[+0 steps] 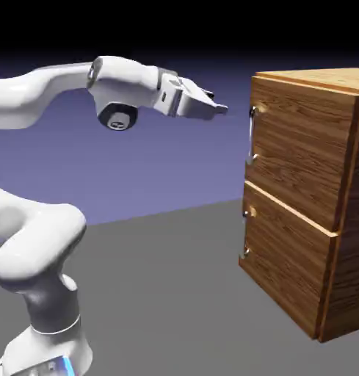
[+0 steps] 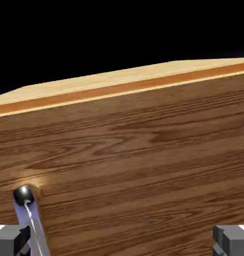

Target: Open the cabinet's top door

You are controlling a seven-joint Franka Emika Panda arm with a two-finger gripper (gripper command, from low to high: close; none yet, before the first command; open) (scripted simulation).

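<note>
jaws spread empty short of top door [image 1: 303, 150]; handle [image 2: 30, 217] cut off in hand view.

Sharp even render, black upper background, bright glint on handle [image 2: 25, 194]

Exterior view: side-on from beside white arm [image 1: 42, 242], facing right, mid-distance. Hand view: level, close on orange-brown wooden cabinet [image 2: 143, 165]. Shared: upper panel's vertical silver bar handle [image 1: 251, 134].

We see the cabinet [image 1: 314, 213] of orange-brown grained wood standing upright on the floor, its top door [image 1: 303, 154] flush and closed, silver bar handle [image 1: 251, 134] vertical at its edge.
</note>
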